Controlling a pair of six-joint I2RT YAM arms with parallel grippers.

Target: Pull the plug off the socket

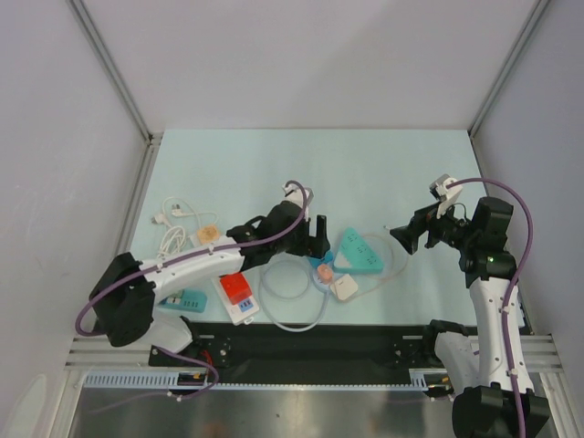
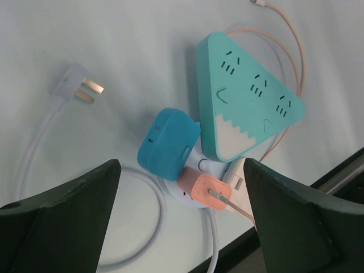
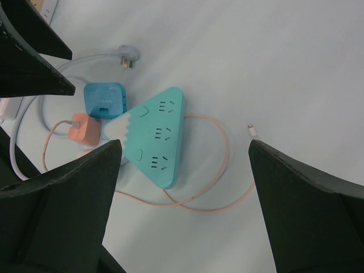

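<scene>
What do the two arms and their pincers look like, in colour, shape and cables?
Both the left arm and the right arm have white link shells with black joints. A purple cable runs along each in loose loops. The left pincer and right pincer are black, with broad wedge-shaped fingers.

You are looking at a robot test booth in a lab. Plain white walls [image 1: 301,55] close in the far, left and right edges of the pale blue table [image 1: 383,164]. A metal rail [image 1: 91,349] runs along its near edge.
</scene>
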